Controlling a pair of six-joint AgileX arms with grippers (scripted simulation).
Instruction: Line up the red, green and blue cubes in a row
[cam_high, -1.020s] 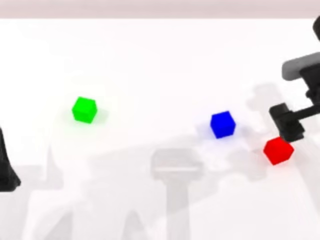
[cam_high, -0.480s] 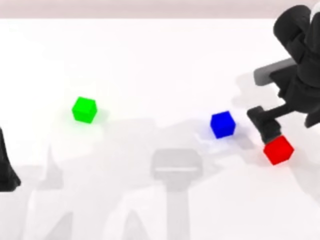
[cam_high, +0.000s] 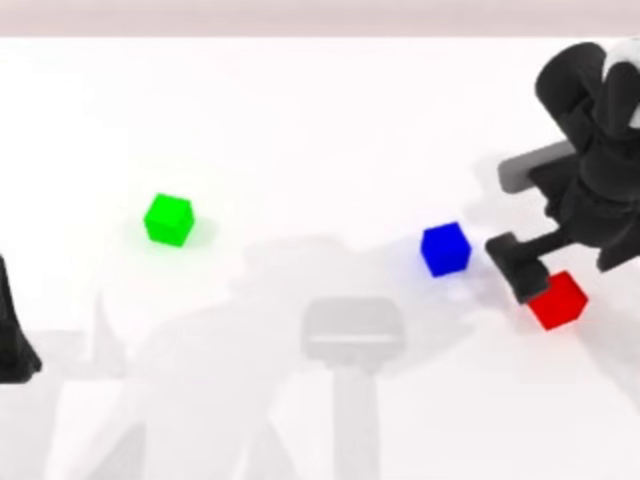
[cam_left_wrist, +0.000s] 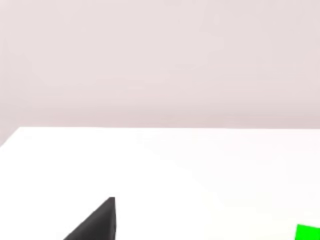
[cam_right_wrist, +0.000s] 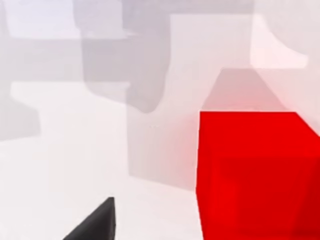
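The red cube (cam_high: 560, 301) lies at the table's right, with the blue cube (cam_high: 445, 249) to its left and the green cube (cam_high: 168, 219) far over on the left. My right gripper (cam_high: 524, 272) hangs low at the red cube's upper-left corner, open and holding nothing. In the right wrist view the red cube (cam_right_wrist: 255, 170) looms large beside one black fingertip (cam_right_wrist: 100, 222), apart from it. My left arm (cam_high: 12, 330) is parked at the left edge. Its wrist view shows one fingertip (cam_left_wrist: 97, 225) and a corner of the green cube (cam_left_wrist: 309, 233).
The white table (cam_high: 320, 130) carries grey shadows of the arms and a camera stand across its near half. Its far edge runs along the top of the top view, against a pale wall.
My right arm has swung in from the right edge, and its gripper has slid left and down to the red cube's corner. The cubes and the left arm have not moved.
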